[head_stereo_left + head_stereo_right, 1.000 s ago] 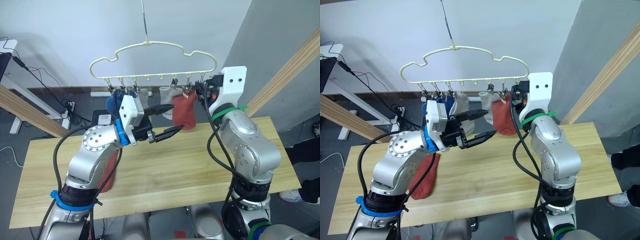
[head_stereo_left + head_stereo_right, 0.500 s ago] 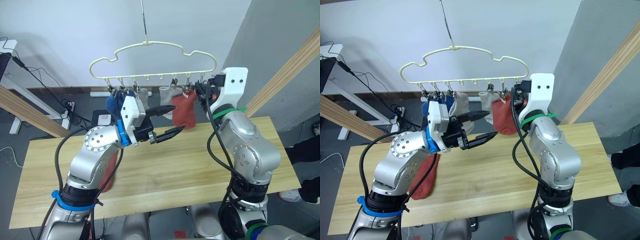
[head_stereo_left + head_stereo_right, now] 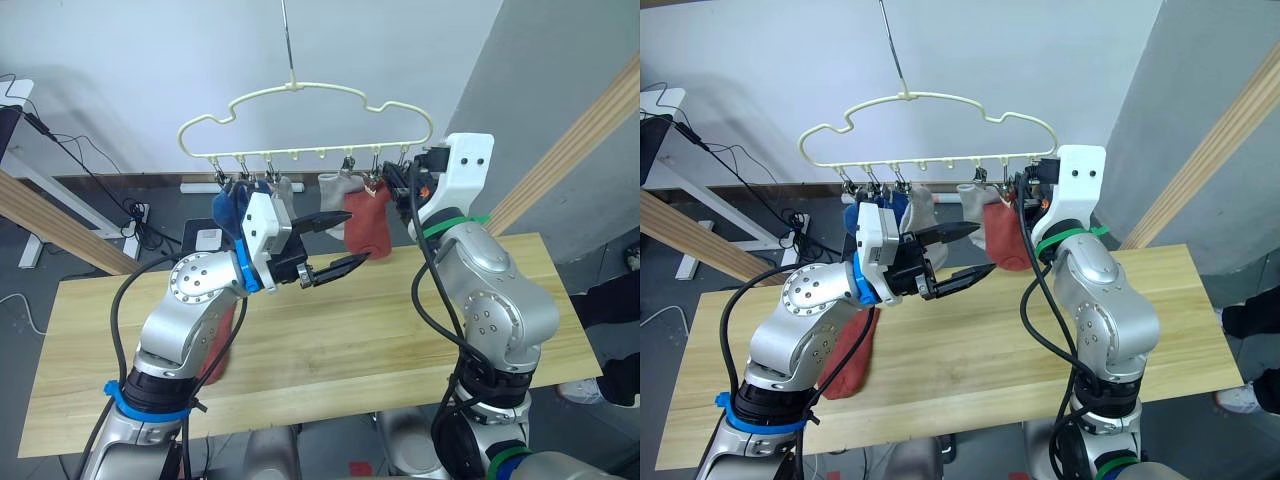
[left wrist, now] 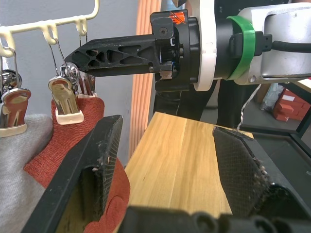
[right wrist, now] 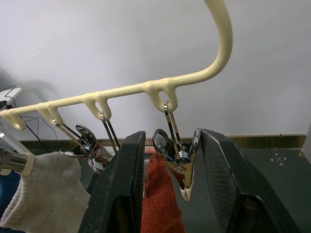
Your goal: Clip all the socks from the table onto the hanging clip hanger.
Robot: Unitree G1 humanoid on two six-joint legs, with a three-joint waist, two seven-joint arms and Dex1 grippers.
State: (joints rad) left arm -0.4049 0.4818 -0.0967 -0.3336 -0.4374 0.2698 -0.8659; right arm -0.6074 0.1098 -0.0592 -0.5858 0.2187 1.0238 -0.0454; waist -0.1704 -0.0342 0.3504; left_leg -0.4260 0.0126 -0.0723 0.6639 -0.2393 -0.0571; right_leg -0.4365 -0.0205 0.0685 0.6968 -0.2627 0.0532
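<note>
The cream clip hanger (image 3: 300,88) hangs over the table's (image 3: 330,350) far edge. Clipped along its bar are blue socks (image 3: 228,205), two light grey socks (image 3: 335,188) and a rust-red sock (image 3: 368,222). Another rust-red sock (image 3: 845,350) lies on the table, partly hidden under my left arm. My left gripper (image 3: 340,243) is open and empty, level with the hanging rust-red sock (image 4: 73,145). My right gripper (image 5: 170,133) is raised at the hanger's right end, open, with a metal clip (image 5: 179,162) hanging between its fingers.
Slanted wooden poles stand at the right (image 3: 580,140) and left (image 3: 50,225) of the table. Cables (image 3: 110,190) trail over the floor behind it. The hanger's thin hook wire (image 3: 288,40) runs straight up.
My right gripper has edged slightly left along the hanger's bar toward the end clips. The left arm has hardly moved.
</note>
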